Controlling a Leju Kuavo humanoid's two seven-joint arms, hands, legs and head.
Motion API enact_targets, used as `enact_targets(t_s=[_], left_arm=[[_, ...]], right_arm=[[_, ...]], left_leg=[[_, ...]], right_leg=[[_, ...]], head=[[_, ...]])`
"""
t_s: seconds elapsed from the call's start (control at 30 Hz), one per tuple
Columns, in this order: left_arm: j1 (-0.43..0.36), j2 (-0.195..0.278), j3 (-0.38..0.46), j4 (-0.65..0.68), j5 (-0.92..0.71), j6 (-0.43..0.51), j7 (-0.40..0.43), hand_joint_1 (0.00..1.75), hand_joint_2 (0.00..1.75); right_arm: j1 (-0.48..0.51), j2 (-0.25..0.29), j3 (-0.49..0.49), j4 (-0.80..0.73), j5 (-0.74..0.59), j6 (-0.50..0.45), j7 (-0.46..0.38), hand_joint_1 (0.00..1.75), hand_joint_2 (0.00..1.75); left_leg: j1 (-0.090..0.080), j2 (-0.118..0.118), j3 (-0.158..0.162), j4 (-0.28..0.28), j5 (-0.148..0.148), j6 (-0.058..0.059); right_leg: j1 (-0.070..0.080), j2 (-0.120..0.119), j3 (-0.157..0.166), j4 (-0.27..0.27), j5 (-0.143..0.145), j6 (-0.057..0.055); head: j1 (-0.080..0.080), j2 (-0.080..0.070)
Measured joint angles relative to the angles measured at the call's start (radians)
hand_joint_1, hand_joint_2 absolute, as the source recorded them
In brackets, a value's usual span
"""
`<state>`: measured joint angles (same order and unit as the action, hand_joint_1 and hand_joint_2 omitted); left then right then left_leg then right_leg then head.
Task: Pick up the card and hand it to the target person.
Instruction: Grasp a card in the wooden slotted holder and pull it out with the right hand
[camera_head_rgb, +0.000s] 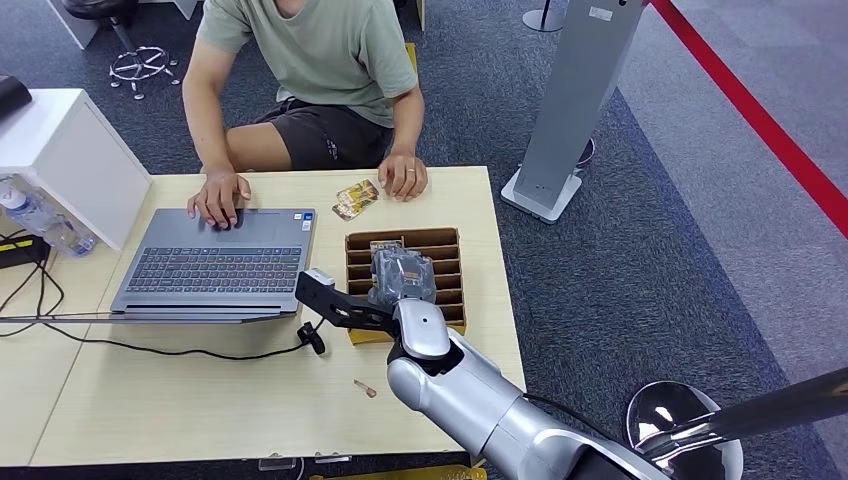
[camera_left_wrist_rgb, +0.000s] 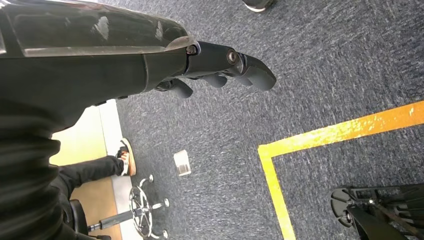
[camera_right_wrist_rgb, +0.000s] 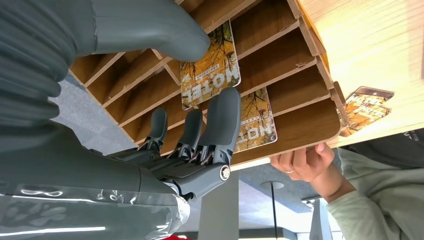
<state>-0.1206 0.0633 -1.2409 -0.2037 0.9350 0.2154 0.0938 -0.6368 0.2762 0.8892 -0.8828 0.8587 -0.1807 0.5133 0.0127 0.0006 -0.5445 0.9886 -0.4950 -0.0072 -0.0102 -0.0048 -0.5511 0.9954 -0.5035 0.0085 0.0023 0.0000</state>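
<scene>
My right hand (camera_head_rgb: 402, 275) hovers over a brown slotted card holder (camera_head_rgb: 352, 285) on the wooden table. In the right wrist view its thumb (camera_right_wrist_rgb: 160, 30) and fingers (camera_right_wrist_rgb: 222, 117) are spread on either side of an orange "HOTEL" card (camera_right_wrist_rgb: 210, 67) standing in a slot of the holder (camera_right_wrist_rgb: 300, 125). A second such card (camera_right_wrist_rgb: 256, 120) sits two slots further. Nothing is gripped. The person (camera_head_rgb: 330, 50) sits across the table, one hand (camera_head_rgb: 403, 178) resting beside loose cards (camera_head_rgb: 356, 198). My left hand (camera_left_wrist_rgb: 220, 62) hangs over the floor, holding nothing.
An open laptop (camera_head_rgb: 215, 265) lies left of the holder with the person's other hand (camera_head_rgb: 220, 195) on it. A black cable (camera_head_rgb: 150, 348) crosses the table, ending in a plug near the holder. A white box (camera_head_rgb: 70, 155) stands far left, a grey kiosk (camera_head_rgb: 575, 110) to the right.
</scene>
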Motion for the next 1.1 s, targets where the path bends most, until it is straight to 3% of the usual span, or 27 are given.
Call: enact_targets(t_s=[1.1], left_arm=[[0.000,0.000,0.000,0.000,-0.002,-0.004,0.004,0.00,1.75]], right_arm=[[0.004,-0.014,0.000,0.009,-0.011,0.003,0.021,0.78,1.75]], left_leg=[[0.000,0.000,0.000,0.000,0.000,0.000]], right_leg=[[0.000,0.000,0.000,0.000,0.000,0.000]], head=[[0.000,0.000]])
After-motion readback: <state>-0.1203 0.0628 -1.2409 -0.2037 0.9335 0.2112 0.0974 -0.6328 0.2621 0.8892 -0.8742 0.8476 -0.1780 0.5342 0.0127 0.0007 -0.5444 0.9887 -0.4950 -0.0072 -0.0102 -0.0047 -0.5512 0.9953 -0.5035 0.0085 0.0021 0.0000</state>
